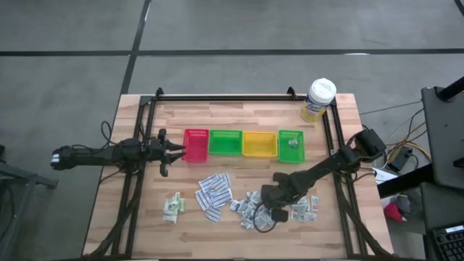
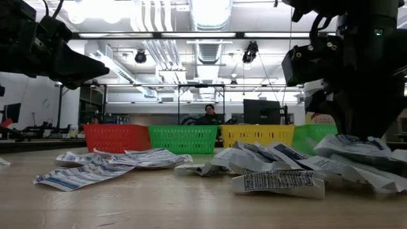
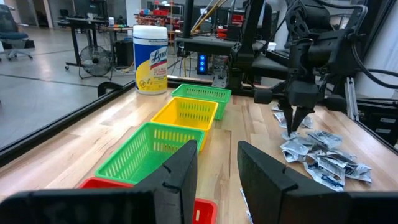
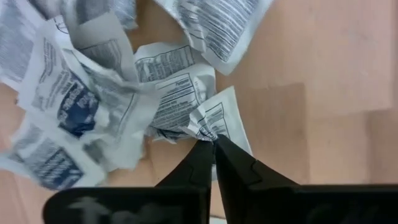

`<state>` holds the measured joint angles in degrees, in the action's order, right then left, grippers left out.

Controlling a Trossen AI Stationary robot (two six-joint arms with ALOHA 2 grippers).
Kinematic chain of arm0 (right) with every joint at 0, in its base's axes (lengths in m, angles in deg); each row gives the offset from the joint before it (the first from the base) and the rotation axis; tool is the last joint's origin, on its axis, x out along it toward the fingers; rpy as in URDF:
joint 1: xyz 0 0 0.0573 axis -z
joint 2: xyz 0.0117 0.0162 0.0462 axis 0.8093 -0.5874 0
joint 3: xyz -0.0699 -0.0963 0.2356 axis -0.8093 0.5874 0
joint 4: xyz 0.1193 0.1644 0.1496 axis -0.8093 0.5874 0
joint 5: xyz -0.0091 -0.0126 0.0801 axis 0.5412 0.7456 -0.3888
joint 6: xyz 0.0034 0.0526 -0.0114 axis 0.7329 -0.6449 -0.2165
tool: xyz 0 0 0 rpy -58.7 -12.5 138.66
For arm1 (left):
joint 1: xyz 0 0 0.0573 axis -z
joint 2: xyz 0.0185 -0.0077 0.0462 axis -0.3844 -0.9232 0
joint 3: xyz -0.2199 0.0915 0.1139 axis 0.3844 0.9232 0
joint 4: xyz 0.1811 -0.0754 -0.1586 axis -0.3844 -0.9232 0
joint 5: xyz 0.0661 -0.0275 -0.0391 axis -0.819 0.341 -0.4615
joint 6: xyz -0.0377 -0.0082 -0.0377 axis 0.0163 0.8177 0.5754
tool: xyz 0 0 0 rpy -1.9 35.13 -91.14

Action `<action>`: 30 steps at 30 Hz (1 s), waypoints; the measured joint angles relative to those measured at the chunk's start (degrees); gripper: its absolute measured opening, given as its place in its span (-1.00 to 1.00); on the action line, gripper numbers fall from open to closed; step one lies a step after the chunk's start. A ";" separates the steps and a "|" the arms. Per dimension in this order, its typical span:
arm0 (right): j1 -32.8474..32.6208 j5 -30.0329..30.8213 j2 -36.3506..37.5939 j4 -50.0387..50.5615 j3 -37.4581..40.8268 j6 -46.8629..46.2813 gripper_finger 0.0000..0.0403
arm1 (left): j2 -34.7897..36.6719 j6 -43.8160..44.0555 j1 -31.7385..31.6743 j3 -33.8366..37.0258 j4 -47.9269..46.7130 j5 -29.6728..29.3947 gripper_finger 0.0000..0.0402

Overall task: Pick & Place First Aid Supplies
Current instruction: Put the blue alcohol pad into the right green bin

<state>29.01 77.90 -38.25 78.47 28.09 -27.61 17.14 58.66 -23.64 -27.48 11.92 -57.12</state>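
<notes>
Right gripper (image 4: 213, 142) fingers pinching packet (image 4: 214, 118) corner near table's front edge; light, limp, crumpling paper; left gripper (image 3: 216, 168) fingers spread.

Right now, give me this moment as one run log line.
right gripper: shut on packet in middle pile | left gripper: open, waiting over red tray | green tray: holds one item

A robotics lab or workshop is shown. A butcher-block counter (image 1: 239, 225) framed in black rails is set on a grey concrete floor (image 1: 217, 25). Exposed ceiling ducts (image 2: 152, 22), strip lights, monitors (image 2: 261, 111), a seated person (image 2: 208, 114), a floor fan (image 3: 96, 61) and loose cables are seen beyond.
</notes>
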 joint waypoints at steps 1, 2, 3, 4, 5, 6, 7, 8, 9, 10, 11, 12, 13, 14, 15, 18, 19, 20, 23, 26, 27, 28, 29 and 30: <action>0.00 0.25 0.18 0.42 0.00 0.00 -0.95 | -0.01 0.00 0.00 0.00 0.00 0.00 -0.44; 0.00 0.56 0.53 0.91 0.02 0.00 -0.95 | 0.00 0.00 0.00 0.00 0.00 0.00 -0.44; 0.00 1.09 0.90 1.35 0.04 -0.02 -0.95 | 0.00 0.00 0.00 0.00 0.00 0.00 -0.44; 0.00 1.59 1.46 1.59 0.04 -0.07 -0.96 | 0.00 0.00 0.00 0.00 0.00 0.00 -0.44; 0.00 1.80 2.11 1.87 0.04 -0.13 -0.96 | 0.00 0.00 0.00 0.00 0.00 0.00 -0.44; 0.00 2.01 2.85 2.28 0.04 -0.19 -0.96 | 0.00 0.00 0.00 0.00 0.00 0.00 -0.44; 0.00 2.15 3.60 2.66 0.04 -0.32 -0.96 | 0.00 0.00 0.00 0.00 0.00 0.00 -0.44; 0.00 2.47 4.23 2.87 0.04 -0.42 -0.96 | -0.02 0.00 0.00 0.00 0.00 0.00 -0.44; 0.00 2.70 5.06 3.24 0.04 -0.42 -0.96 | -0.02 0.00 0.00 0.00 0.00 0.00 -0.44; 0.00 3.06 5.83 3.79 0.04 -0.43 -0.96 | 0.00 0.00 0.00 0.00 0.00 0.00 -0.44; 0.00 3.17 6.50 4.07 0.04 -0.46 -0.96 | -0.01 0.00 0.00 0.00 0.00 0.00 -0.44; 0.00 3.29 7.24 4.45 0.03 -0.46 -0.96 | -0.02 0.00 0.00 0.00 0.00 0.00 -0.44; 0.00 3.52 7.98 5.31 0.02 -0.48 -0.96 | -0.02 0.00 0.00 0.00 0.00 0.00 -0.44; 0.00 4.07 8.68 6.28 0.02 -0.69 -0.96 | 0.00 0.00 0.00 0.00 0.00 0.00 -0.44; 0.00 4.82 9.51 7.02 0.02 -0.90 -0.96 | -0.02 0.00 0.00 0.00 0.00 0.00 -0.44; 0.00 8.18 12.23 10.53 0.02 -2.22 -0.96 | -0.02 0.00 0.00 0.00 0.00 0.00 -0.44; 0.00 9.97 13.12 11.88 0.02 -2.85 -0.96 | -0.04 -0.01 0.00 0.00 0.00 0.00 -0.44; 0.00 11.98 14.07 13.32 0.02 -3.59 -0.96 | -0.07 -0.02 0.00 0.00 -0.02 0.00 -0.44; 0.02 18.04 16.80 17.23 0.02 -4.99 -0.96 | -0.07 -0.23 0.00 0.00 0.00 0.00 -0.44; 0.51 23.28 18.90 19.77 0.02 -5.50 -0.96 | -0.07 -0.28 0.00 0.00 0.00 0.00 -0.44; 0.83 24.96 19.39 20.34 0.00 -5.50 -0.96 | -0.07 -0.28 0.00 0.00 0.00 0.00 -0.44; 1.20 26.53 19.82 20.94 0.00 -5.51 -0.96 | -0.07 -0.28 0.00 0.00 0.00 0.00 -0.44; 1.69 28.05 20.02 21.49 0.00 -5.52 -0.96 | -0.07 -0.26 0.00 0.00 -0.01 0.00 -0.44; 2.29 29.53 20.08 21.80 0.00 -5.51 -0.96 | -0.07 -0.26 0.00 0.00 0.00 0.00 -0.44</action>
<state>31.30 107.42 -18.17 100.28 28.09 -33.12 17.08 58.40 -23.64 -27.48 11.92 -57.12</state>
